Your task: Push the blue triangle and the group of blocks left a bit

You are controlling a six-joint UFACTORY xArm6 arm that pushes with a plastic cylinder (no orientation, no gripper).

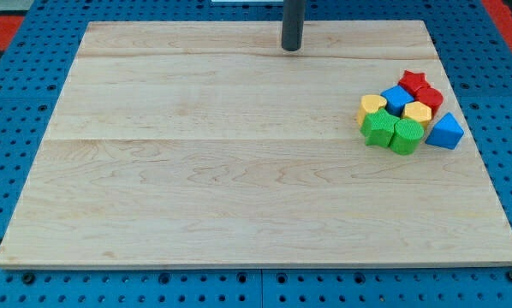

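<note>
At the view's right edge of the worktop (239, 171) sits the whole cluster, packed so that neighbours touch; the blue triangle (445, 133) is its rightmost member, just beside the green blocks (393, 133); above those lie two yellow blocks (373, 107), a blue cube (397, 97), and at the top a red star (413, 82) with another red block (430, 98) against it. My tip (291, 48) stands near the view's top edge, about mid-width, well apart from the cluster and up-left of it; it touches no block. The tool is a plain rod with nothing to open or close, and it holds nothing.

By my reading the push has not begun; the step in hand is the approach. A leftward shove calls for the tip to travel round the cluster, passing above the red star without clipping it, and settle on the worktop just right of the triangle; from there a short, level stroke toward the view's left should carry the triangle into the green blocks and move the lot together; too high a line risks peeling the triangle off alone.
</note>
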